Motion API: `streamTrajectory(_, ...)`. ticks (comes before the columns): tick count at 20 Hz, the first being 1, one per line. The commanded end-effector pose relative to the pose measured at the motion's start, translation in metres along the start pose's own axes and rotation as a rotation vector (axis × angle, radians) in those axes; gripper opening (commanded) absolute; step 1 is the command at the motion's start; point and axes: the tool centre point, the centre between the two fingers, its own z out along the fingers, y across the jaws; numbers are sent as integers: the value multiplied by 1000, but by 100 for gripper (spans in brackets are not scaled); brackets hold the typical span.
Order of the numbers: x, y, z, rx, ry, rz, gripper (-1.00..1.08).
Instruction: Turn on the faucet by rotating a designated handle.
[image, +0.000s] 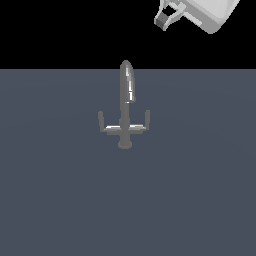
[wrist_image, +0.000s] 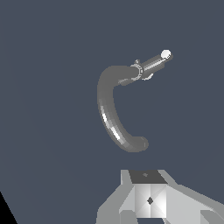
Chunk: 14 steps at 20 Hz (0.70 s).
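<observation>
A wide, flat, dark blue-grey surface (image: 60, 200) is seen filling the lower part of the exterior view, with black above it. The faucet (image: 125, 107) is found standing near the middle of that surface, its tall shiny spout rising from a round base, with a crossbar set low across it. From the wrist view the spout is seen from above as a curved grey tube. The handle (image: 143, 121), the crossbar arm with its short upturned peg, is placed on the exterior view's right of the spout. The claw (image: 163, 19) is seen high at the exterior view's upper right, well apart from the faucet; whether it is spread or pressed together cannot be told.
</observation>
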Motion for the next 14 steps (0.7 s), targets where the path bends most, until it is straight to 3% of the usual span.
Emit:
streamTrajectory(1,15,6,5,45,-20,19,-100)
streamTrajectory(14,86,38,43,280,-129,118,-100)
